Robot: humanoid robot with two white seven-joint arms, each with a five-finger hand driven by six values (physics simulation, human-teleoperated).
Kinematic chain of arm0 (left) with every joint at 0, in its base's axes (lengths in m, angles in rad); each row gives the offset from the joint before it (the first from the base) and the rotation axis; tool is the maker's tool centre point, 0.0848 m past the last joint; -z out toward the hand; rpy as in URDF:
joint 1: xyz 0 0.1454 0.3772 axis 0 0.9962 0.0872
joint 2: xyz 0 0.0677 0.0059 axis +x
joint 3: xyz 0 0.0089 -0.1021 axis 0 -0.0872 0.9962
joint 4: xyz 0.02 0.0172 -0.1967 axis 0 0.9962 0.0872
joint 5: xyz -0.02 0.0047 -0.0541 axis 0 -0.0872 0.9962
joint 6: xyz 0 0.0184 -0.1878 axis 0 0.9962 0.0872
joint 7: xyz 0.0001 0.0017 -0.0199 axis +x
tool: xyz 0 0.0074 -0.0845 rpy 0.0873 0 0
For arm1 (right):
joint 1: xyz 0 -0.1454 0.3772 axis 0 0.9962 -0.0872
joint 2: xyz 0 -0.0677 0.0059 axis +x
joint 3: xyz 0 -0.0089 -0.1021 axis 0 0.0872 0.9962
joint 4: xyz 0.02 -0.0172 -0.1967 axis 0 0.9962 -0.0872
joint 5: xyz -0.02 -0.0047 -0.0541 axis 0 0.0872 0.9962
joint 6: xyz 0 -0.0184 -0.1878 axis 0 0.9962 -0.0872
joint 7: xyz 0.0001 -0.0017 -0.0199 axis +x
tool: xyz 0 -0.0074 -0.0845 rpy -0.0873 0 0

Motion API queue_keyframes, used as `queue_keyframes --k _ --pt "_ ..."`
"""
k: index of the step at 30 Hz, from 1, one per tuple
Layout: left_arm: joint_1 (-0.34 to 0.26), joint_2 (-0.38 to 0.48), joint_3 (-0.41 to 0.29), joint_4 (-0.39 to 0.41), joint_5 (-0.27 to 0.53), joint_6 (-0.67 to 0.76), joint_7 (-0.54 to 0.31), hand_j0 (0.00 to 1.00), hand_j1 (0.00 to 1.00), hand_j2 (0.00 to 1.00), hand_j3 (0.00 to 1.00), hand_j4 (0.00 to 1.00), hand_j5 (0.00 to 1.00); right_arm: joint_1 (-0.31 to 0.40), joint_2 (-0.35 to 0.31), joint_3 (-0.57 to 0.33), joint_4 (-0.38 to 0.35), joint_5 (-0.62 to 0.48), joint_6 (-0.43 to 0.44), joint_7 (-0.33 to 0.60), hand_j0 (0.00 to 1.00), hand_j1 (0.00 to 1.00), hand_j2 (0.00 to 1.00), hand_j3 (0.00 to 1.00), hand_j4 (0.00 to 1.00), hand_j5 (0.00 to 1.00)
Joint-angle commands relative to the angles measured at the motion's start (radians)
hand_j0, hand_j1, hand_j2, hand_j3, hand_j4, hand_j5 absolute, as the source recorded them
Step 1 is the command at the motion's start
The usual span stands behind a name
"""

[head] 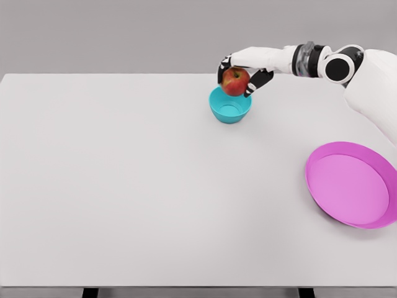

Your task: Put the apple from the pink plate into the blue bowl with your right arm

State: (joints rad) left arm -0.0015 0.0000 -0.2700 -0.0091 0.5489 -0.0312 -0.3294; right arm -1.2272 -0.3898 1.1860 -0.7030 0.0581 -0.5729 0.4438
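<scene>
- The apple (236, 81) is held just above the bowl (230, 107), at its far rim.
- The fingers of the right hand (243, 74) are wrapped round the apple's sides.
- The apple is judged firm, smooth, fairly light, liable to roll; it is best gripped across its widest part.
- One apple, one bowl and one plate (353, 184) are counted on the table (124, 186); the plate, to the bowl's right and nearer the camera, holds nothing.

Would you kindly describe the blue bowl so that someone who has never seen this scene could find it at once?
Start from the wide white table and look to its far edge, right of the middle. There the small, deep turquoise-blue bowl sits directly beneath the right hand, which holds a red apple. Unlike the large, shallow pink plate at the near right, it is small and deep.
</scene>
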Motion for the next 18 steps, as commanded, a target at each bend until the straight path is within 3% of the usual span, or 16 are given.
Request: queue_keyframes --k 1,9,10,11,12,14,16,18 --pt "0.0 0.0 0.0 0.0 0.0 0.0 0.0 1.0 1.0 1.0 1.0 1.0 1.0 0.0 -0.001 -0.002 0.002 -0.004 0.027 -0.007 0.94 0.94 0.94 0.94 0.94 0.94" --pt "0.0 0.0 0.0 0.0 0.0 0.0 0.0 1.0 1.0 1.0 1.0 1.0 1.0 0.0 -0.003 -0.002 -0.01 -0.004 0.031 -0.004 0.98 0.98 0.98 0.98 0.98 0.98" --pt "0.0 0.0 0.0 0.0 0.0 0.0 0.0 1.0 1.0 1.0 1.0 1.0 1.0 0.0 -0.004 -0.003 -0.018 -0.004 0.024 -0.001 0.98 0.98 0.98 0.98 0.98 0.98" --pt "0.0 0.0 0.0 0.0 0.0 0.0 0.0 1.0 1.0 1.0 1.0 1.0 1.0 0.0 -0.026 -0.008 -0.073 -0.006 0.018 0.001 0.99 0.99 0.99 0.99 0.99 0.99" --pt "0.0 0.0 0.0 0.0 0.0 0.0 0.0 1.0 1.0 1.0 1.0 1.0 1.0 0.006 -0.177 -0.008 -0.238 -0.014 0.022 0.004 1.0 1.0 1.0 1.0 1.0 1.0" --pt "0.0 0.0 0.0 0.0 0.0 0.0 0.0 1.0 1.0 1.0 1.0 1.0 1.0 0.018 -0.403 -0.009 -0.443 -0.047 0.011 0.006 1.0 1.0 1.0 1.0 1.0 1.0" --pt "0.0 0.0 0.0 0.0 0.0 0.0 0.0 1.0 1.0 1.0 1.0 1.0 1.0 0.046 -0.512 -0.009 -0.544 -0.078 -0.038 0.006 1.0 1.0 1.0 1.0 1.0 1.0" --pt "0.0 0.0 0.0 0.0 0.0 0.0 0.0 1.0 1.0 1.0 1.0 1.0 1.0 0.086 -0.56 -0.009 -0.612 -0.081 -0.038 0.03 1.0 1.0 1.0 1.0 1.0 1.0"
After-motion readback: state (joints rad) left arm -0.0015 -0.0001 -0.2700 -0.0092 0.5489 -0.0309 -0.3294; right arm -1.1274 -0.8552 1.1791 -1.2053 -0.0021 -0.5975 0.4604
